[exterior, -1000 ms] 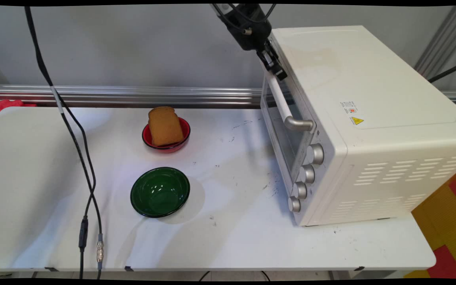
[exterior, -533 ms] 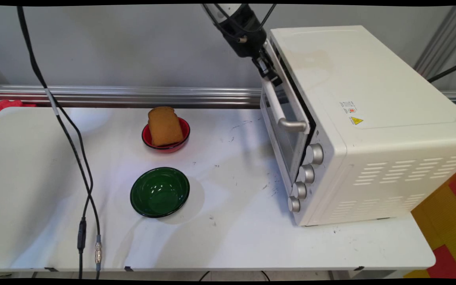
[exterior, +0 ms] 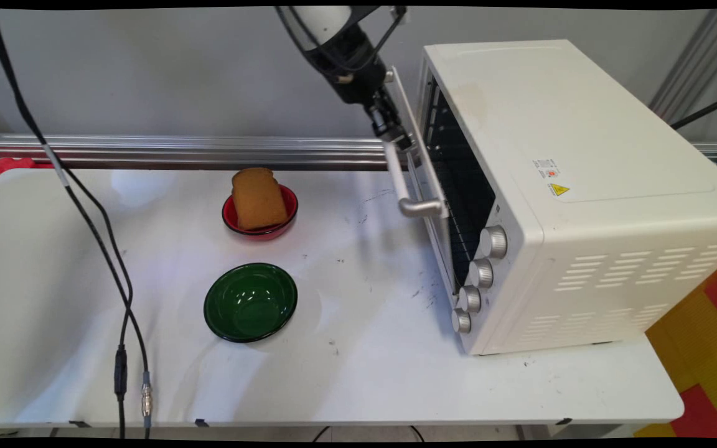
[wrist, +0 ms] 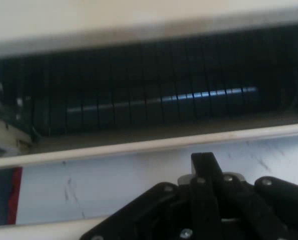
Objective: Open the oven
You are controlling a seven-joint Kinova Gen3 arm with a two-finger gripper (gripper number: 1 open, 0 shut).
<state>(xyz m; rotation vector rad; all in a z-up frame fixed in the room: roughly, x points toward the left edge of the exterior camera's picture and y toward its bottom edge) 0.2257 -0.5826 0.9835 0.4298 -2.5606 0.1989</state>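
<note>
We found the gripper (exterior: 396, 134) at the far end of the oven door's handle (exterior: 403, 180), its black fingers closed around the white bar there; in the hand view the black linkage (wrist: 209, 200) rose from the bottom edge with the door's top rim just past it and the dark cavity with its wire rack (wrist: 154, 95) beyond. The oven door (exterior: 424, 155) stood partly open, hinged at its lower edge and tilted out from the toaster oven (exterior: 582, 186), so that a dark wedge of interior showed between the door's top edge and the oven's front frame. The oven sat at about 3 o'clock on the table (exterior: 365, 373), its four knobs (exterior: 480, 274) in a column down the near front corner. At roughly 9 o'clock from the handle, well apart from the door's swing, a red bowl (exterior: 261, 214) held a slice of bread (exterior: 257, 198) leaning upright in it. Nearer us, at about 7 o'clock from the handle, we saw a green bowl (exterior: 251, 302). Bare tabletop lay between the two bowls and the oven front. Black cables (exterior: 116, 280) hung down at the table's left side, past its near edge.
</note>
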